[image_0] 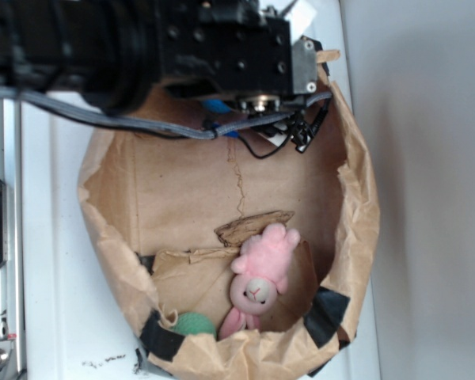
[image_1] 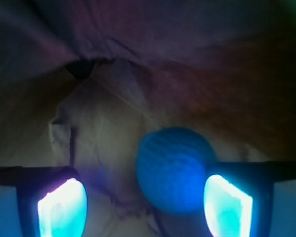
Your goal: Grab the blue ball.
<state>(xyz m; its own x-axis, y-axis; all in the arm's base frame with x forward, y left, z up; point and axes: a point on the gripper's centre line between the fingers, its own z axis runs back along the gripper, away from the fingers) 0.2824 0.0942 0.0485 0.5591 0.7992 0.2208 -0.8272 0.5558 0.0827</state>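
The blue ball (image_1: 173, 170) is round with a ribbed matte surface. In the wrist view it lies on crumpled brown paper between my fingertips, close beside the right pad (image_1: 227, 207) and well apart from the left pad (image_1: 61, 210). My gripper (image_1: 144, 210) is open around it. In the exterior view only a sliver of the blue ball (image_0: 215, 106) shows under the black arm at the top of the paper bag (image_0: 190, 190). The gripper's fingers are hidden there by the arm.
A pink plush bunny (image_0: 261, 277) lies low in the bag. A green ball (image_0: 194, 324) sits at the bag's lower left rim. The bag's crumpled walls (image_0: 356, 198) surround the working area. A metal frame (image_0: 0, 237) stands at the left.
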